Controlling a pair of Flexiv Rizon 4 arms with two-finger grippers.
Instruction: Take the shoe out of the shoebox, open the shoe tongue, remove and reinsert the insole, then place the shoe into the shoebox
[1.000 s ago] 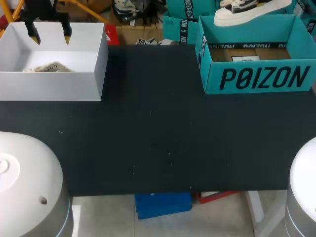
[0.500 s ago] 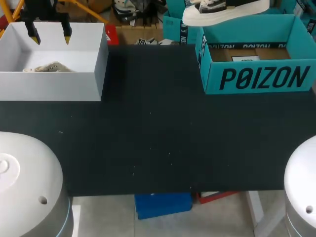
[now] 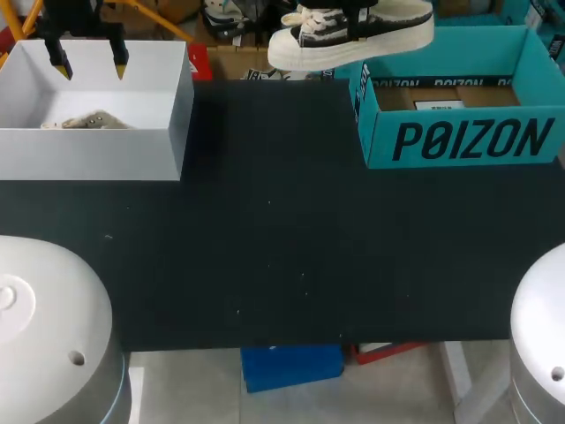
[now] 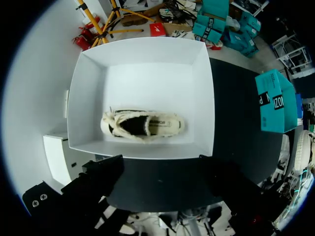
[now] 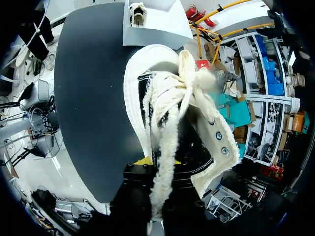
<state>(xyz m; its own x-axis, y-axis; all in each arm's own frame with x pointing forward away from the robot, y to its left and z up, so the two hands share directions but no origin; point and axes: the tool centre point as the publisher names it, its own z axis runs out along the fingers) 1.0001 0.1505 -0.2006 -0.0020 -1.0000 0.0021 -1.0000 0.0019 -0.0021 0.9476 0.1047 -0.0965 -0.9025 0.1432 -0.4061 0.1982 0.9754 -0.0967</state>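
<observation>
Matt black table top (image 3: 265, 230), teal cardboard shoebox (image 3: 380, 146), fuzzy-edged canvas shoe (image 3: 311, 37), smooth white box (image 3: 97, 155)

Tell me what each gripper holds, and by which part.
The right gripper holds the shoe around its middle, by the opening; exact contact is hidden. The left gripper is open, holding nothing, above the white box.

Shoeboxes, open-topped: 2, namely white box (image 3: 97, 155) and teal box (image 3: 468, 141).
Shoes, black and cream: 2, namely raised shoe (image 3: 353, 35), held clear of the table (image 3: 282, 238), and boxed shoe (image 4: 142, 125), lying in the white box.
Tables, black-topped: 1.
Grippers: 2, namely left gripper (image 3: 89, 64), fingers apart above the white box, and right gripper (image 3: 357, 25), clamped across the raised shoe.
Yellow fingertips (image 3: 119, 64) seen from the head view: 2, both on the left gripper.
</observation>
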